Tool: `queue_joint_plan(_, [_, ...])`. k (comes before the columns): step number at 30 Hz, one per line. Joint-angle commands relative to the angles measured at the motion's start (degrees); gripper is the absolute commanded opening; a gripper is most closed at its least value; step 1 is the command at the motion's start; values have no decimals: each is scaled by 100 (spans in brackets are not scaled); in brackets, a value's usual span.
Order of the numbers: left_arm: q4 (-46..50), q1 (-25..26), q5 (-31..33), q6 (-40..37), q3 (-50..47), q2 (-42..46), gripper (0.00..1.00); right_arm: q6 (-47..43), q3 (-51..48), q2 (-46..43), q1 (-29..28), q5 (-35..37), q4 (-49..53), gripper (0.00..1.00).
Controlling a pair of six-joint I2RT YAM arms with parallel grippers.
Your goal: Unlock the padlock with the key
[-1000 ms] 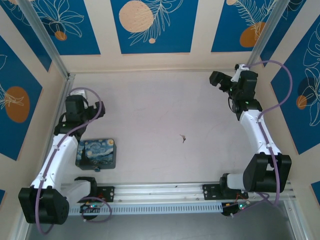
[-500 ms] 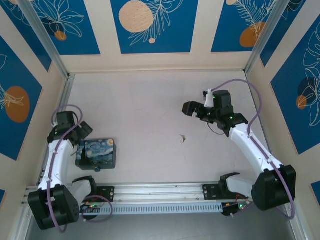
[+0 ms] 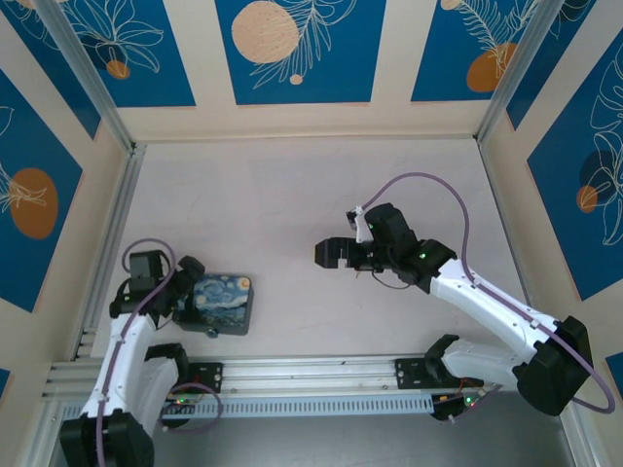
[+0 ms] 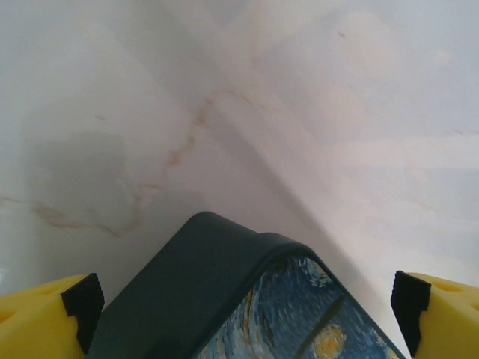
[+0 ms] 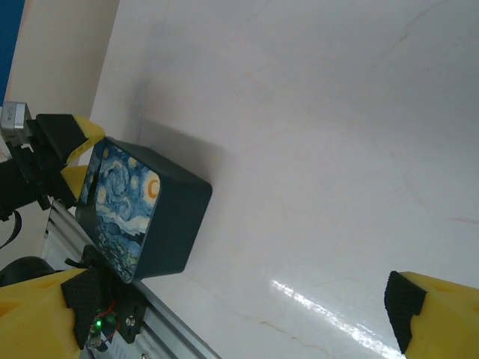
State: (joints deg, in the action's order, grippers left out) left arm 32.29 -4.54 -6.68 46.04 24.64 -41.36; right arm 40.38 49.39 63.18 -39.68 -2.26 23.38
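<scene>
While its lid sits shut, the tin [image 3: 222, 303] gives no look at what is inside; it lies flat at about 8 o'clock on the table [image 3: 273, 195], painted top up with blue swirls and yellow spots over dark teal sides. A corner of it sits between the spread fingers of the left gripper [image 4: 246, 299], with a yellow-taped tip on either side, and whether the pads touch its sides I cannot tell. The table is pale and glossy with faint tan veins, and a metal rail [image 3: 311, 370] runs along its 6 o'clock edge. Cream walls stand at 9, 12 and 3 o'clock, hung with blue panels bearing orange discs and white leaf outlines. Near the table's middle the right gripper [image 5: 241, 308] points toward 9 o'clock, jaws wide apart and nothing between them. The padlock [image 3: 210, 333] is a tiny dark speck on the table just at the tin's 6 o'clock edge, too small to show shackle or colour
</scene>
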Motion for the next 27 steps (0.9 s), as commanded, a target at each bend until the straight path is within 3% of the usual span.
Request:
queue_joint_plan(1, [-295,672,-145,771,-213,154,100,479,-184,-26,-254,149,123,100])
queue_joint_plan(6, [-598,1771,419,1190,-225,85,100,1078,-516,78,-852,291,-175,96])
queue_joint_plan(15, [-1141,2622,633,1398,-230,-286,100,2290,-684,869,-1945,735,-1011,83])
queue_joint_plan(23, [-1736,3108,590,1431,-153,-754,100,2615,-49,2050,-2176,795,-1251,62])
queue_joint_plan(27, [-2040,3276,555,1485,-179,-1019,100,2614,171,2392,-2009,730,-1248,46])
